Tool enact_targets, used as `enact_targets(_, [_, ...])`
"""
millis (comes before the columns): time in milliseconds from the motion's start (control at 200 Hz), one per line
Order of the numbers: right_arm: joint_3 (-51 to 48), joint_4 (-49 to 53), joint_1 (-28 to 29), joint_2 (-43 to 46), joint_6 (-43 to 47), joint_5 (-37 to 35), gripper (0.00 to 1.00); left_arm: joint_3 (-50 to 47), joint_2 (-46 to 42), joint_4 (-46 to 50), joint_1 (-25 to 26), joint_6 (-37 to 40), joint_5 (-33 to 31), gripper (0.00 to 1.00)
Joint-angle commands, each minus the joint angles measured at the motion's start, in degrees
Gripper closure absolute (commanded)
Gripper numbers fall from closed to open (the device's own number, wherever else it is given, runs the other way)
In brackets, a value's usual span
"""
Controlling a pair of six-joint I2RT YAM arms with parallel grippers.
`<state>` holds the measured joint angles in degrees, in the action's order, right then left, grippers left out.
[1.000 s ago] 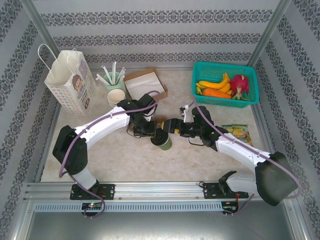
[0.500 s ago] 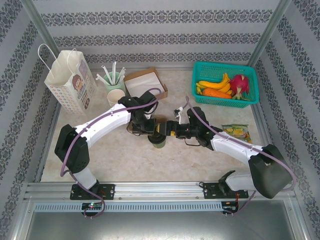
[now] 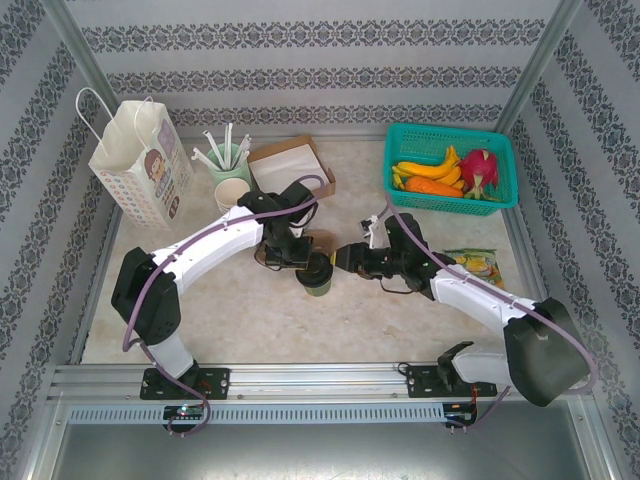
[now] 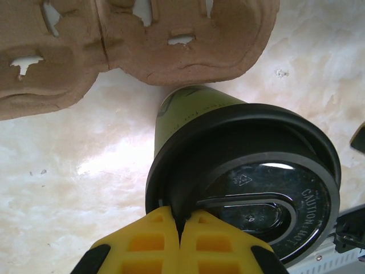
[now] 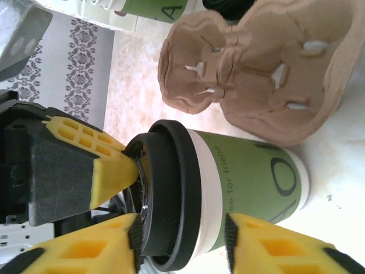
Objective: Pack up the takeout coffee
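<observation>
Standing near the table's (image 3: 250, 325) left edge is a paper bag (image 3: 135, 160), and right of it, mid-table, the left gripper (image 4: 179, 225) has its yellow fingertips (image 4: 148, 242) pressed together, seemingly nipping the lid rim of the takeout coffee (image 3: 319, 279), upright just in front of a pulp cup carrier (image 4: 171, 40). The right gripper (image 3: 343, 258) straddles lid and cup collar, though whether its pads (image 5: 231, 234) press I cannot tell. Bare tabletop lies open toward the near edge; the green basket (image 3: 450, 200) sits well apart at the far right.
</observation>
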<state>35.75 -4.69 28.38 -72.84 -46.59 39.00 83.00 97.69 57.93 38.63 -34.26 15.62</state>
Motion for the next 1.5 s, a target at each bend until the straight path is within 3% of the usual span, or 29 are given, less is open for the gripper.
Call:
enact_targets(0, [1.52,-0.06,0.59,-1.70,0.16,3.41,0.61,1.33,1.19,3.01,0.65,1.58,-1.02,1.00])
enact_targets(90, [1.74,-0.15,0.87,-2.94,0.14,4.01,0.67,1.54,1.19,3.09,0.65,1.65,-1.20,1.00])
enact_targets(480, [2.83,0.86,2.46,-5.56,0.88,2.80,0.72,1.33,1.45,2.38,0.65,1.83,-0.66,1.00])
enact_targets(804, [4.13,7.42,2.81,-5.95,4.17,-0.11,0.80,1.57,2.04,2.33,0.66,1.83,-0.06,1.00])
enact_targets(1494, [5.40,18.44,4.13,-8.26,9.03,-8.28,0.81,-1.98,2.68,1.22,0.48,-0.59,0.47,1.00])
